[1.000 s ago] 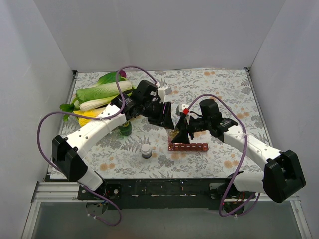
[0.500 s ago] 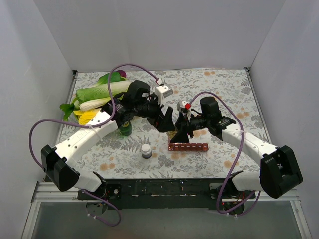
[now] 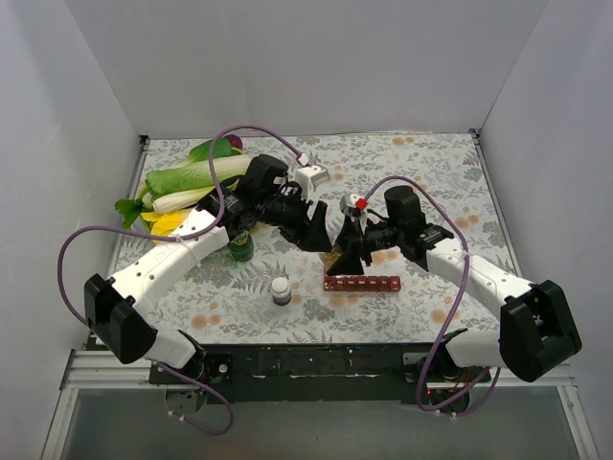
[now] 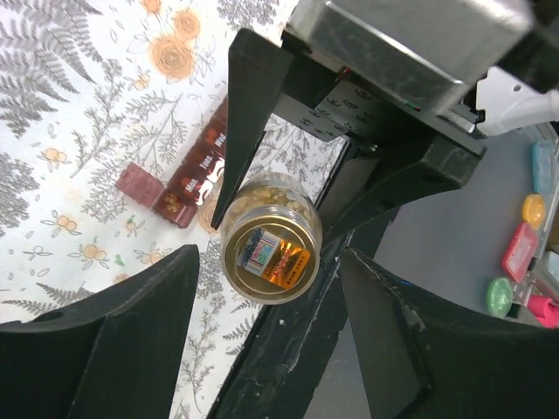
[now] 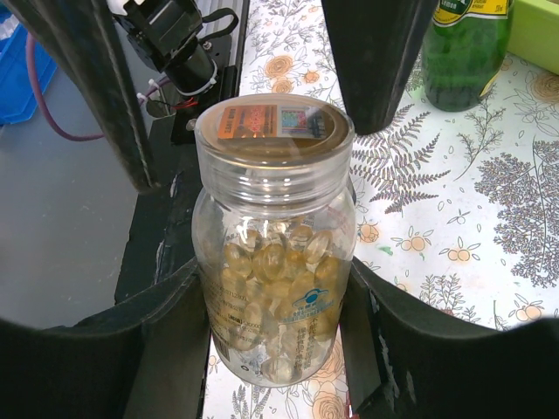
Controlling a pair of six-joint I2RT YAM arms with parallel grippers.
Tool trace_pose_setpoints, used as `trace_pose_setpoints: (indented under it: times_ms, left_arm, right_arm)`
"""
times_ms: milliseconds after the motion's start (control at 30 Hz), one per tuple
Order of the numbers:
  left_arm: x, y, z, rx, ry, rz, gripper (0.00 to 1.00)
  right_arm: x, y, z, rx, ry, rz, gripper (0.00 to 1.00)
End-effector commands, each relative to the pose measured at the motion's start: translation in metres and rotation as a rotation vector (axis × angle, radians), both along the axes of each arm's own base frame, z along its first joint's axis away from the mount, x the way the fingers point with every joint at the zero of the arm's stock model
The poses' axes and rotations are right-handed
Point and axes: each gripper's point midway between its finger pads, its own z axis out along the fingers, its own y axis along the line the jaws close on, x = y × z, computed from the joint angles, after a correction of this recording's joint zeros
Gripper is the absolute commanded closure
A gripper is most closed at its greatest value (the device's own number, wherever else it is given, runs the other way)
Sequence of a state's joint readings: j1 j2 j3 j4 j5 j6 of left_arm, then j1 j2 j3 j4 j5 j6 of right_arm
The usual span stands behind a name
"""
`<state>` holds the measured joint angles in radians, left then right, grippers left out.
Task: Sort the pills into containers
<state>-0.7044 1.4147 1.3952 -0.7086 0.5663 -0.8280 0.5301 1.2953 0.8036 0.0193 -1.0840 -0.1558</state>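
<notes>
Far left of the bench (image 3: 421, 172): one heap of leafy greens (image 3: 196, 177) with one yellow item (image 3: 168, 225) against its near side.

Small bottles, count two. One green bottle with a dark cap (image 3: 239, 247) stands just beside the left forearm. One grey bottle with a white cap (image 3: 281, 290) stands alone nearer the front edge, well apart from the green one.

Centre: left gripper (image 3: 321, 233) has its jaws standing wide and holds nothing. In the right wrist view its two dark fingers (image 5: 376, 61) sit either side of the jar lid with daylight between finger and lid.

Pill jar (image 5: 275, 218), count one: clear, gold lid on, orange and blue sticker on top. It is roughly half full of yellow pills (image 5: 271, 262), too many to count.

Right gripper (image 5: 272, 288) is clamped on the jar body, one finger on each side, below the lid.

Containers (image 3: 362, 283), count one strip: dark red, compartments in a single row. It lies flat on the bench, lengthwise left to right, just in front of the right gripper and the jar. Compartment count is not readable from above. The left wrist view shows only part of the row, with one right finger crossing it.
</notes>
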Motion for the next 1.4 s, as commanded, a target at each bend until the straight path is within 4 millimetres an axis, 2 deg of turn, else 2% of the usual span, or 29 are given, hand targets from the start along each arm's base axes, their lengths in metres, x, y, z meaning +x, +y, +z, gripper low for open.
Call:
trace_pose_setpoints:
  times_ms: [0,33,67,133,200,333,533,567,633,667,733,967,1100,1267,1367]
  left_arm:
    - [-0.013,-0.004,-0.003,-0.002,0.063,-0.058,0.38]
    - [-0.014,-0.005,-0.005,-0.002,0.072,-0.065,0.41]
    - [-0.014,-0.006,-0.005,-0.004,0.073,-0.069,0.49]
    - [-0.013,-0.007,-0.007,-0.002,0.079,-0.069,0.59]
    - [-0.012,-0.008,-0.006,-0.004,0.078,-0.068,0.76]
    - [-0.011,-0.009,-0.005,-0.006,0.075,-0.065,0.99]
    - [-0.011,-0.005,-0.001,-0.011,0.049,-0.041,1.00]
    - [-0.011,-0.003,-0.002,-0.009,0.046,-0.035,1.00]
    - [-0.010,0.000,0.001,-0.007,0.025,-0.017,1.00]
    - [-0.010,0.003,-0.001,-0.001,0.025,-0.007,1.00]
    - [-0.011,0.007,0.000,0.003,0.015,0.011,1.00]
    - [-0.012,0.015,-0.002,0.015,0.010,0.053,1.00]
    - [-0.008,0.028,0.002,0.051,-0.022,0.119,1.00]
    - [-0.004,0.066,0.011,0.144,-0.064,0.304,1.00]
    - [-0.001,0.097,0.018,0.206,-0.087,0.455,1.00]
  right_arm:
    - [0.000,0.001,0.013,0.037,-0.040,0.016,0.99]
    - [0.000,0.001,0.012,0.037,-0.040,0.016,0.99]
    - [0.000,0.001,0.013,0.037,-0.038,0.016,0.99]
    - [0.000,0.001,0.012,0.035,-0.037,0.016,0.99]
    - [0.000,0.001,0.012,0.036,-0.040,0.015,0.99]
    - [0.001,0.000,0.010,0.029,-0.041,0.014,0.99]
    - [0.002,0.000,0.009,0.026,-0.062,0.007,0.99]
    - [0.001,-0.001,0.008,0.024,-0.063,0.005,0.78]
    - [0.001,-0.002,0.009,0.027,-0.075,0.005,0.58]
    - [0.000,-0.002,0.010,0.029,-0.081,0.006,0.42]
    - [-0.001,-0.003,0.010,0.031,-0.091,0.007,0.27]
    - [-0.004,-0.005,0.011,0.037,-0.121,0.015,0.09]
    - [-0.003,-0.009,0.006,0.018,-0.164,0.006,0.07]
    - [0.002,-0.019,0.004,-0.009,-0.263,-0.026,0.05]
    - [0.021,-0.038,0.010,0.000,-0.292,-0.096,0.05]
